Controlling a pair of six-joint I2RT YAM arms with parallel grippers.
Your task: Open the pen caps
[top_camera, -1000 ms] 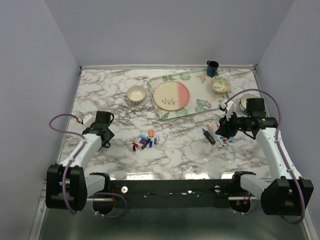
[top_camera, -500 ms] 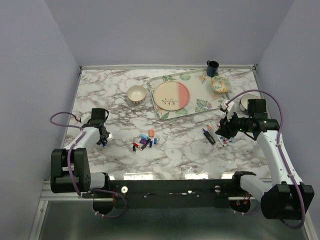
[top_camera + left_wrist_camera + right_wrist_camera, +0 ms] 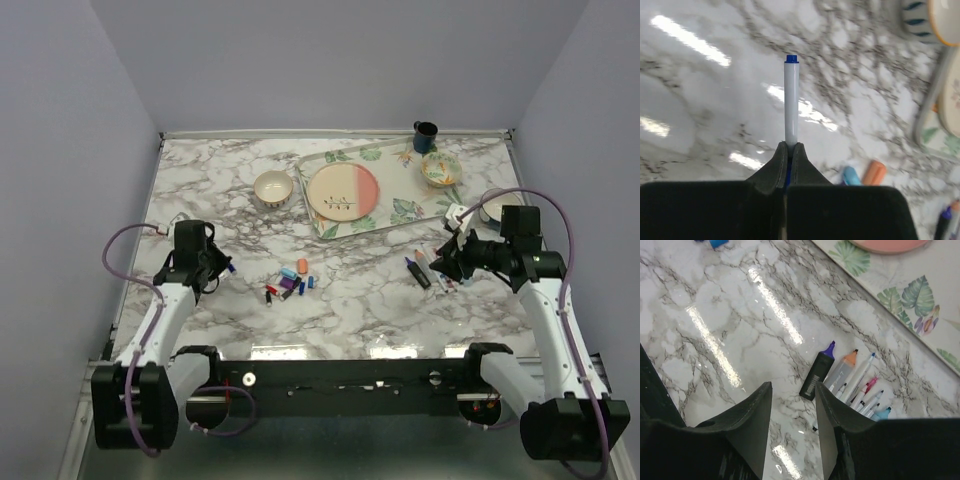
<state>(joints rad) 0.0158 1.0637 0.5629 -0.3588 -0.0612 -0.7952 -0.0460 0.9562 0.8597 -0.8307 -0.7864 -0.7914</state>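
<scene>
Top view: a marble table [image 3: 230, 170] is enclosed by walls at the left, back and right. The left gripper [image 3: 214, 266] sits toward 9 o'clock, clamped on a white pen [image 3: 228, 268] whose blue end points toward 3 o'clock. Bare marble lies between this gripper and the table's left edge. The loose pen caps [image 3: 290, 283] lie in a small cluster near the middle, at 3 o'clock from that gripper and apart from it. A floral tray [image 3: 330, 228] carrying a plate [image 3: 343, 192] fills the 1 o'clock area, with a bowl [image 3: 272, 187] just beside its left edge. The right gripper [image 3: 447, 262] hovers at 3 o'clock beside a row of bare-tipped pens [image 3: 428, 272] near the tray's front edge. Left wrist view: the fingers [image 3: 774, 165] press together on the white pen, which juts toward 12 o'clock over open marble. A light blue cap [image 3: 851, 176] and an orange cap [image 3: 874, 172] lie at 5 o'clock. Right wrist view: the right gripper's jaws stand apart, grasping nothing, over open marble. The pens lie at 3 o'clock and the tray's edge at 1 o'clock.
</scene>
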